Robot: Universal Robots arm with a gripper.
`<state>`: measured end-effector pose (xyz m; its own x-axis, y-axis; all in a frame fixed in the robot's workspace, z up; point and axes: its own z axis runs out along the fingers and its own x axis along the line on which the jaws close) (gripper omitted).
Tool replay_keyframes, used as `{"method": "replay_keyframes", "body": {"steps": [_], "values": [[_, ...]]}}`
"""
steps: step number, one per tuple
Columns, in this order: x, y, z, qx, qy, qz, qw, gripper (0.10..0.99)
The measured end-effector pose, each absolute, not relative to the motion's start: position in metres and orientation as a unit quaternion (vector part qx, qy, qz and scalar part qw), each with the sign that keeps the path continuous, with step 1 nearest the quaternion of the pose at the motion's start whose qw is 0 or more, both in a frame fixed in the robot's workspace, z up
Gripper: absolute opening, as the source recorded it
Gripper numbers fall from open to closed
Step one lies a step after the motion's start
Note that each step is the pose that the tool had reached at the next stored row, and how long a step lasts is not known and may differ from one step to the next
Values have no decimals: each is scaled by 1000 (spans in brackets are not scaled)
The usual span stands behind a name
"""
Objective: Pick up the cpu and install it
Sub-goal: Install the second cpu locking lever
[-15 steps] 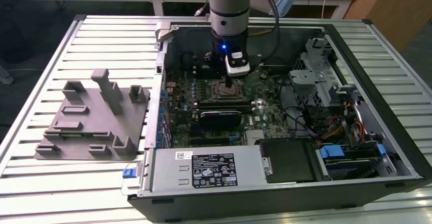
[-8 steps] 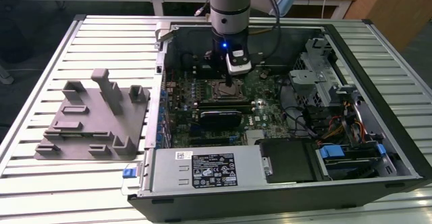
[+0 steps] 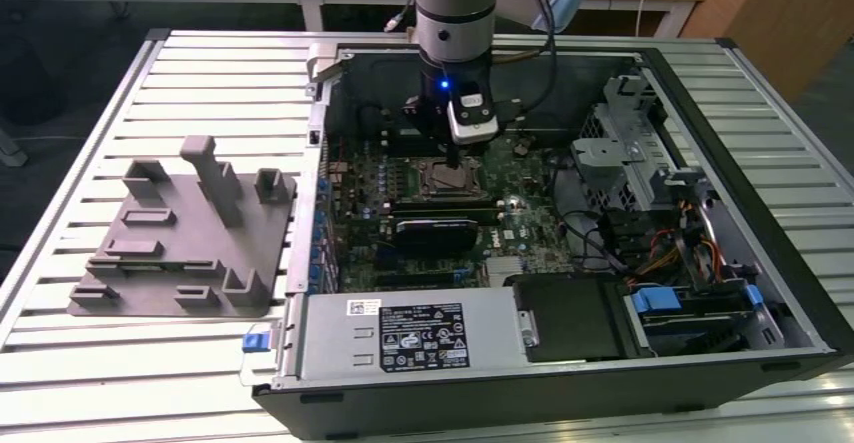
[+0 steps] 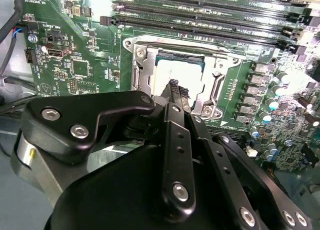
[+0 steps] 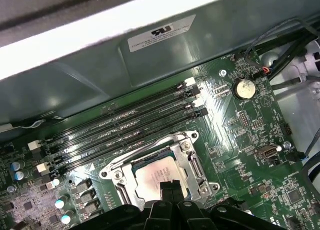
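The cpu (image 5: 159,176) lies flat inside its socket frame (image 5: 192,157) near the middle of the motherboard (image 5: 240,140), seated so the frame can clamp it. The hand (image 4: 176,88) stands directly over it, fingertips pressed together and touching the chip's top, apparently pressing rather than gripping.

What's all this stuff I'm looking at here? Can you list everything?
Slatted metal table: one, silver, under everything.
Grey plastic fixture block: one, on the table at the exterior view's left.
Open black computer case: one, beside the block.
Green motherboard: one, inside the case.
Metal socket frame: one, silver, on the motherboard.
Square silvery-white cpu chip: one, lying in the socket frame.
Black memory slots: eight, on both sides of the socket.
Round coin battery: one, silver, on the motherboard.
Robot arm: one, grey, above the case.
Black pincer: one, tips at the chip.
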<state>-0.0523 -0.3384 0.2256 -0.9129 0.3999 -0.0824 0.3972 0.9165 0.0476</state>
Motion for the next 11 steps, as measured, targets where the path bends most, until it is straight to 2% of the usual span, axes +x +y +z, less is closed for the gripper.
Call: {"method": "replay_keyframes", "body": {"steps": [11], "values": [[-52, -339, 231, 204, 978, 15, 45, 106]]}}
